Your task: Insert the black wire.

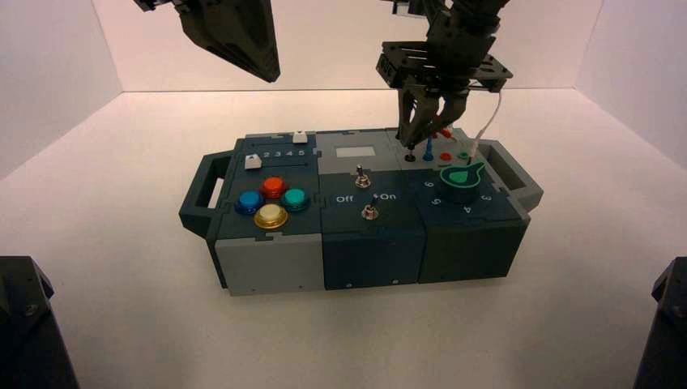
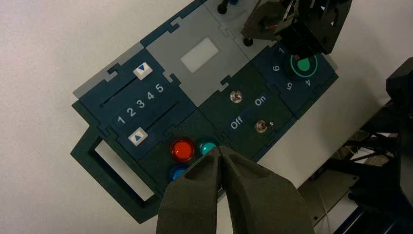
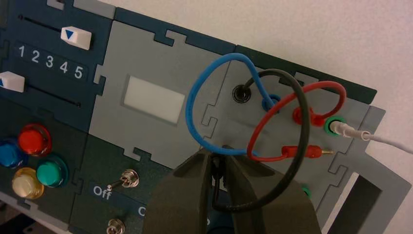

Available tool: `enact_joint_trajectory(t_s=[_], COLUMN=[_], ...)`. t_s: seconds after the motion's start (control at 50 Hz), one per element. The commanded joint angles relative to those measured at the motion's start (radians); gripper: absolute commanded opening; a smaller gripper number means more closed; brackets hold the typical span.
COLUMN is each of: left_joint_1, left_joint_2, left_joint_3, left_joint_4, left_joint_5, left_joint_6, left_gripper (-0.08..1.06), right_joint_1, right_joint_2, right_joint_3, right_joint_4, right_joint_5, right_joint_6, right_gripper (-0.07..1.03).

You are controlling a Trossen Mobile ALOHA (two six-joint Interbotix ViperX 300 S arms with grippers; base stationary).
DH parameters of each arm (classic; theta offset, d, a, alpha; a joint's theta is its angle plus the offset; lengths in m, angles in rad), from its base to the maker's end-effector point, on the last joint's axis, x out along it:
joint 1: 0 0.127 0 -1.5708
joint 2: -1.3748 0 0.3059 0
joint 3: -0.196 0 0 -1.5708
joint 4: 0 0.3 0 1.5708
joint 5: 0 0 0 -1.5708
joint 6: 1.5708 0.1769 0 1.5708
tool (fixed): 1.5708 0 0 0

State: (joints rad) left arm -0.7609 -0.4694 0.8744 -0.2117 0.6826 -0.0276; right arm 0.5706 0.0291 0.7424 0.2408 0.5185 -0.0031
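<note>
The left gripper, above the box's left part, has matte dark olive-black fingers, broad at the base and tapering to narrow tips, with flat angled facets. The right gripper, over the grey panel at the box's back right, has matching smooth, wedge-like fingers. Behind them, above the box, sits a wide black bracket with slots and squared, stepped edges, joined to a chunky, angular black arm. Nearer than the box, to its left, a black body part with sloping sides carries a round screw head.
</note>
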Motion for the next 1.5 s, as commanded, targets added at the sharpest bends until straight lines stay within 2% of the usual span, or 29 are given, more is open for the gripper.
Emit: enact_joint_trajectory(t_s=[0.02,0.66,0.94,1.5], left_joint_1=[-0.002,-0.002,-0.002,-0.002], left_joint_2=[-0.003,0.003,0.003,0.003], left_joint_3=[-0.029,-0.031,-0.031,-0.029], left_joint_4=[0.002,0.002,0.002,0.002], left_joint_5=[-0.005,-0.005,-0.008,-0.005], left_joint_6=[0.003,0.005,0.005,0.005], left_gripper=[-0.03,-0.03,-0.03,-0.03], right_joint_1=[0.026,0.034,0.083,0.083], right_joint_2=[0.012,0.003,0.006,0.064], right_joint_3=[-0.009,0.005,-0.002,0.003], right_joint_4=[-0.002,-0.015,-0.014,-0.015], right_joint_5=[0.008,0.043,0.049,0.072], right_joint_6=[-0.003,-0.003,0.002,0.000], right_gripper=[-0.02,-0.02,-0.02,-0.02])
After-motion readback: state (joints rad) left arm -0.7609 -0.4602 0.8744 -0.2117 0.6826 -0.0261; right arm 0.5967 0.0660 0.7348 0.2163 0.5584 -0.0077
